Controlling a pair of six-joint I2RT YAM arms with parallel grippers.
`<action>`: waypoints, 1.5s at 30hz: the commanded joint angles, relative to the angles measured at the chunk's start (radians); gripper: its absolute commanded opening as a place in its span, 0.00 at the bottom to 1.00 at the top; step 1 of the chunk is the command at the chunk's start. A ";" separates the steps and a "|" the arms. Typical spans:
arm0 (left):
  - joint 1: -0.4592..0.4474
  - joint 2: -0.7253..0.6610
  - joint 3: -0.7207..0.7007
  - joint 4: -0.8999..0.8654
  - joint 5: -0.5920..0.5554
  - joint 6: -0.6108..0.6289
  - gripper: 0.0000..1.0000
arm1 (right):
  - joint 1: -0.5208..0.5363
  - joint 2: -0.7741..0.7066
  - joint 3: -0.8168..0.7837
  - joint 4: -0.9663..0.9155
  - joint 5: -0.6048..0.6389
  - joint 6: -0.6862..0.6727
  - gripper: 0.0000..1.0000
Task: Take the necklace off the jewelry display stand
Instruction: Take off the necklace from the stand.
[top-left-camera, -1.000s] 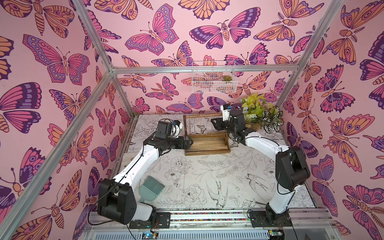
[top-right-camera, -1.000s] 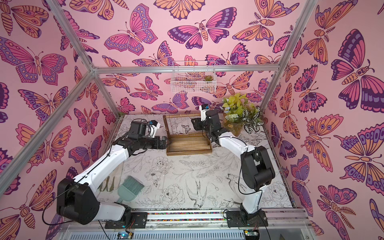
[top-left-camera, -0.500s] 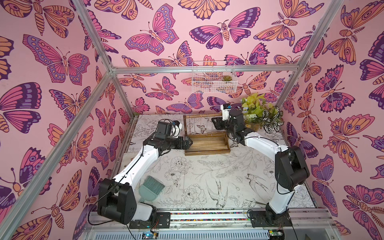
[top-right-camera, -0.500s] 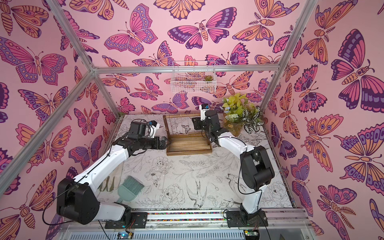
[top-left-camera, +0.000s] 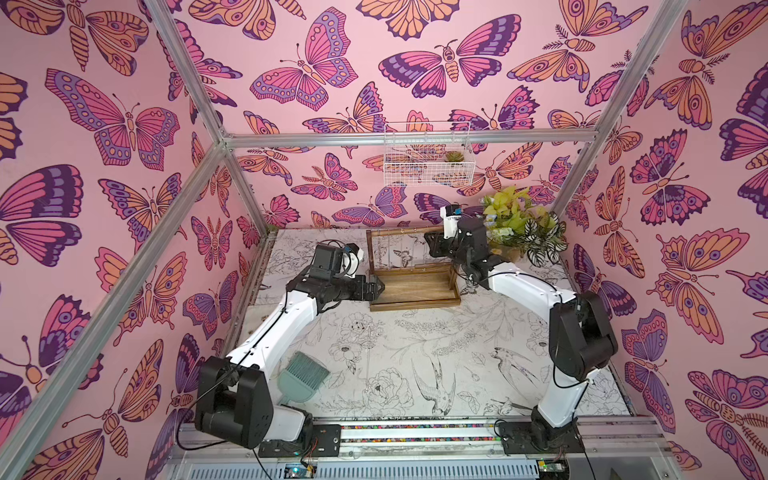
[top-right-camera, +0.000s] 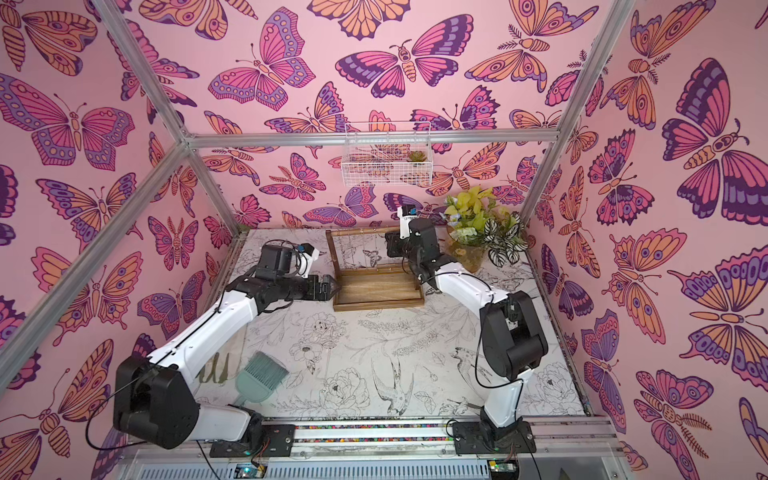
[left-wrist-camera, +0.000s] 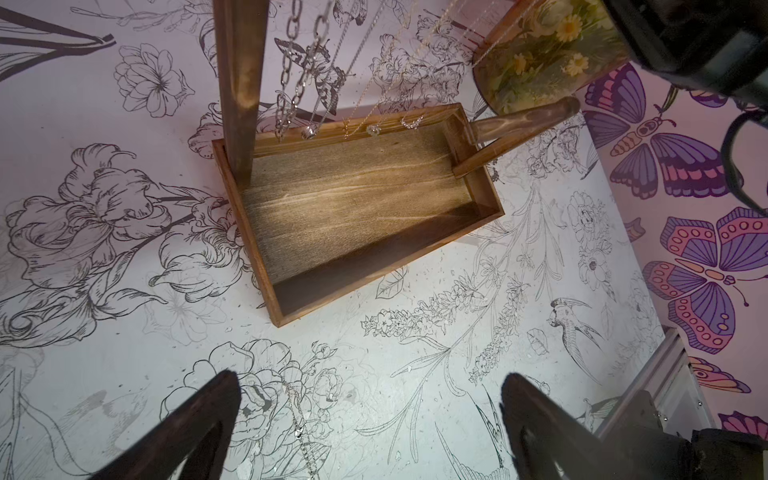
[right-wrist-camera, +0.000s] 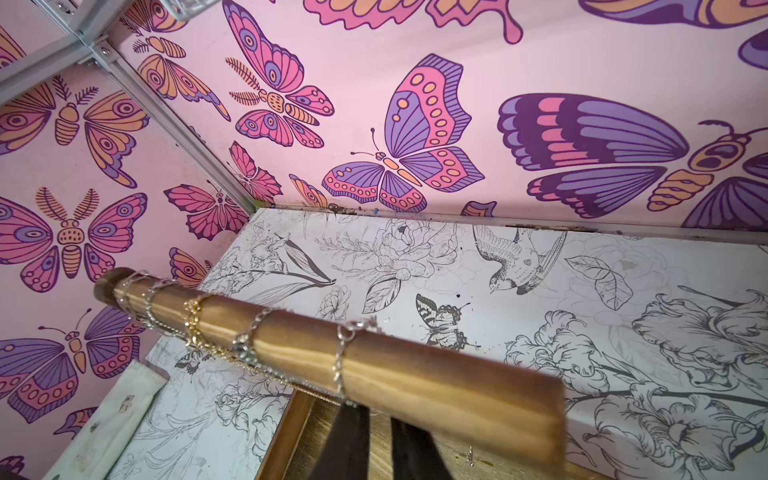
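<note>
Over the last second the right hand (right-wrist-camera: 380, 419) has drawn its fingers in until only a slim gap shows between them, just under the crossbar (right-wrist-camera: 436, 374) of the jewelry display stand (top-left-camera: 415, 286); both arms have otherwise hardly shifted. The necklace (right-wrist-camera: 341, 357), the silver chain nearest that hand, is looped over the crossbar and hangs down toward the fingers. Whether it is pinched I cannot tell; if it is, pulling it off comes next. The left hand (left-wrist-camera: 370, 376) is spread wide and empty, close by the stand's left end, over a loose chain (left-wrist-camera: 300, 419) on the bench (top-left-camera: 415, 357). More chains (right-wrist-camera: 193, 316) crowd the bar further along. The potted plants (top-left-camera: 523, 224) sit just beside the right wrist, and the back wall (top-left-camera: 374, 199) is close behind, so open room lies toward the bench's front
</note>
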 joint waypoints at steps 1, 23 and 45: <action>0.007 -0.012 -0.022 0.014 0.016 -0.001 1.00 | 0.008 0.015 0.034 0.013 0.006 0.011 0.11; 0.007 -0.009 -0.034 0.029 0.033 -0.009 1.00 | 0.005 -0.083 0.005 -0.060 0.056 -0.044 0.03; 0.008 -0.001 -0.040 0.046 0.045 -0.009 1.00 | -0.054 -0.157 -0.024 -0.116 0.105 -0.087 0.03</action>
